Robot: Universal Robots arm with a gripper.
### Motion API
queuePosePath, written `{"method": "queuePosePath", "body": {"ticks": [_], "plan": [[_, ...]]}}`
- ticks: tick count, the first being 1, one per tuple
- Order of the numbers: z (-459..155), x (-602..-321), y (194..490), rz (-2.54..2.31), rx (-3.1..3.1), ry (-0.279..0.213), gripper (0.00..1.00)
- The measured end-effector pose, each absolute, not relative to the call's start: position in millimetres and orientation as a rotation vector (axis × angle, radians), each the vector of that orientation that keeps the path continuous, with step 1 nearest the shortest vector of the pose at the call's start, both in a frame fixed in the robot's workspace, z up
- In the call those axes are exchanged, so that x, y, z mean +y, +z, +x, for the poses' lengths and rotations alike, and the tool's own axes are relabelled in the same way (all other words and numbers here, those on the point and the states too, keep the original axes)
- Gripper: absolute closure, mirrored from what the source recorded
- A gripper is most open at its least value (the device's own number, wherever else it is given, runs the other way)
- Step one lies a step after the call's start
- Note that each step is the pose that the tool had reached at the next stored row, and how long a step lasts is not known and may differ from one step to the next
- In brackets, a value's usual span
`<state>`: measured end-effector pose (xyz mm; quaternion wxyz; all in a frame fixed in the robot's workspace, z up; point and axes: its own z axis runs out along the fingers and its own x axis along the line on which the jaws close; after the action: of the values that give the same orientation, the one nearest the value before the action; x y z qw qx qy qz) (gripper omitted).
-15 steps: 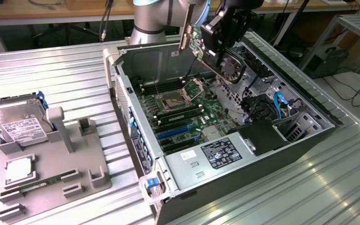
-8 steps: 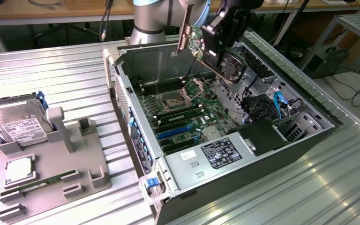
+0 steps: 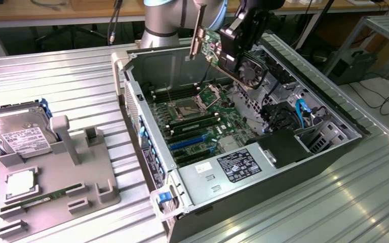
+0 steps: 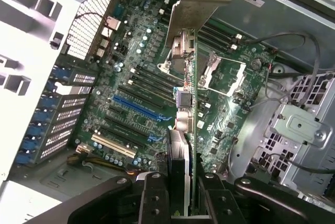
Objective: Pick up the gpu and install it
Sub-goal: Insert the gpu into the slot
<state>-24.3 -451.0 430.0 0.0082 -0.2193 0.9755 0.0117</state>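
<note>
entry 1 — gpu [image 3: 212, 49]: held edge-on in the gripper [image 3: 238, 35], jaws part-closed on the card, aloft over the open case [image 3: 329, 147]. long axis runs roughly level above the motherboard [image 4: 131, 77] — bracket at one end, fan at the other, blue slot [image 4: 138, 109] not yet touched.
</note>
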Motion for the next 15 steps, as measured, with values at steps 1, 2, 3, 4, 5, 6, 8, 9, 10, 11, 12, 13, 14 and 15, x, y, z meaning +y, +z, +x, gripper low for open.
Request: {"method": "queuePosePath", "body": {"ticks": [1, 2, 3, 4, 5, 6, 8, 9, 10, 11, 12, 13, 14, 15], "plan": [[-24.2, -451.0, 430.0, -0.696, 3.047, 0.037, 0.73], [-24.2, -451.0, 430.0, -0.71, 3.043, 0.037, 0.73], [-24.3, -451.0, 430.0, -0.722, 3.041, 0.037, 0.73], [-24.3, -451.0, 430.0, -0.737, 3.037, 0.037, 0.73], [-24.3, -451.0, 430.0, -0.747, 3.035, 0.037, 0.73], [-24.2, -451.0, 430.0, -0.759, 3.032, 0.037, 0.73], [-24.2, -451.0, 430.0, -0.781, 3.026, 0.037, 0.73], [-24.3, -451.0, 430.0, -0.799, 3.022, 0.037, 0.73], [-24.3, -451.0, 430.0, -0.819, 3.017, 0.038, 0.73], [-24.3, -451.0, 430.0, -0.842, 3.011, 0.038, 0.73], [-24.2, -451.0, 430.0, -0.858, 3.006, 0.038, 0.73], [-24.2, -451.0, 430.0, -0.875, 3.001, 0.038, 0.73], [-24.3, -451.0, 430.0, -0.896, 2.995, 0.038, 0.73], [-24.2, -451.0, 430.0, -0.906, 2.992, 0.038, 0.73]]}}
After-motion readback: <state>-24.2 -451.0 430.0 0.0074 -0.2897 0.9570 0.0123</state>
